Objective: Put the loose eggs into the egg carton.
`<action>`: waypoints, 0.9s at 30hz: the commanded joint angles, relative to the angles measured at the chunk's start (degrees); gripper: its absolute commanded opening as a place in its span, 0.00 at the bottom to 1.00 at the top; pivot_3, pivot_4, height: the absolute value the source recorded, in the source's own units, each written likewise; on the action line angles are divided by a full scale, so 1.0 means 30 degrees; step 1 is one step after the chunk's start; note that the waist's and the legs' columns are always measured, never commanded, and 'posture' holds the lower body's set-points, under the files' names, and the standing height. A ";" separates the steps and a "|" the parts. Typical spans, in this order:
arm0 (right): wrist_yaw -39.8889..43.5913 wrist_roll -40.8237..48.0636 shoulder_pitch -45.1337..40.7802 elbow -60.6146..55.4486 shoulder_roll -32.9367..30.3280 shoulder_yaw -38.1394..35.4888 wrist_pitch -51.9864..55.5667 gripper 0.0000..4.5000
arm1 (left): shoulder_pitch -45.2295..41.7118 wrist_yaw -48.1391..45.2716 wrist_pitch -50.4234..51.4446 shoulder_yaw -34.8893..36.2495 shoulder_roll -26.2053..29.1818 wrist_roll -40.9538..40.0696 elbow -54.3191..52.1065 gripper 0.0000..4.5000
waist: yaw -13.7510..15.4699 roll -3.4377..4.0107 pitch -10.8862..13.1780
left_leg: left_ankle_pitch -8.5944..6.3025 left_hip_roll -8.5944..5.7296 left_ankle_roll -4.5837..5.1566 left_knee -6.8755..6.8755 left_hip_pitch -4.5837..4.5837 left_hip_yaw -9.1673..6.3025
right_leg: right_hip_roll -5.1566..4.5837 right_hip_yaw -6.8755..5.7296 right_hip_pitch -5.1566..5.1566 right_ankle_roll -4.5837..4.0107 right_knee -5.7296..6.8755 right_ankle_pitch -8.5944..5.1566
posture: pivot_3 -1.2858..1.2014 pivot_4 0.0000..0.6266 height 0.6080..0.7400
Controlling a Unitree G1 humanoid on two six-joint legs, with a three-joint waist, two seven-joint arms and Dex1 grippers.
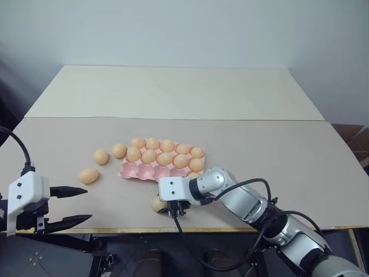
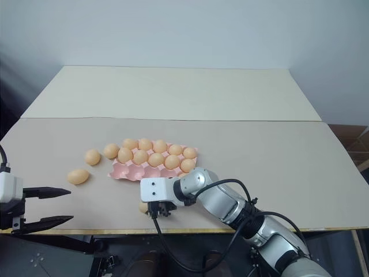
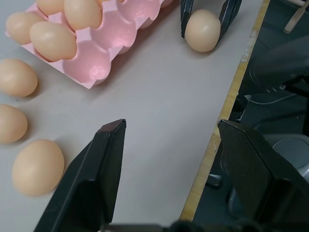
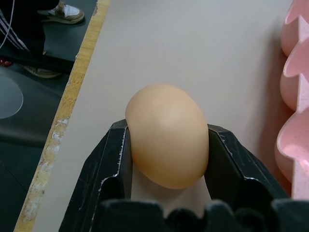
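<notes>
Pink and moulded, the lidless rectangular egg carton [image 1: 141, 169] lies near the middle of the beige worktop [image 1: 277, 150], a little toward its front edge. In the head views I count eleven smooth pale orange-tan eggs seated in its cups, filling the far and middle rows, while the front row looks bare at its left end and has one egg partly hidden behind the right arm at the other. Four more loose eggs lie on the worktop: one [image 1: 119, 150] just beside the carton's left end, one [image 1: 101, 156] a little further left, one [image 1: 88, 175] nearer the front edge, and one [image 1: 157, 203] close to the front edge before the carton. The right pincer [image 4: 166, 140] is pinching that last egg between its two black fingers; the right wrist view shows both fingers pressed to its sides, which the head views hide under the wrist. The left pincer [image 1: 70, 205] hovers at the front left corner, its fingers spread with nothing between them, and its wrist view shows the right fingers [image 3: 186, 17] flanking the held egg.
</notes>
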 commanded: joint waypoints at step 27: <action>0.0012 -0.1047 -0.1811 -0.0326 -0.2382 -0.4587 -0.3830 0.99 | -0.0282 -0.0175 -0.1393 -0.0145 0.0029 0.0296 0.1130 0.73 | -0.0018 -0.0003 -0.0002 | 0.0000 0.0003 0.0000 -0.0002 -0.0016 0.0005 | -0.0004 -0.0001 -0.0012 -0.0005 -0.0003 -0.0002 | 0.52 0.24 1.00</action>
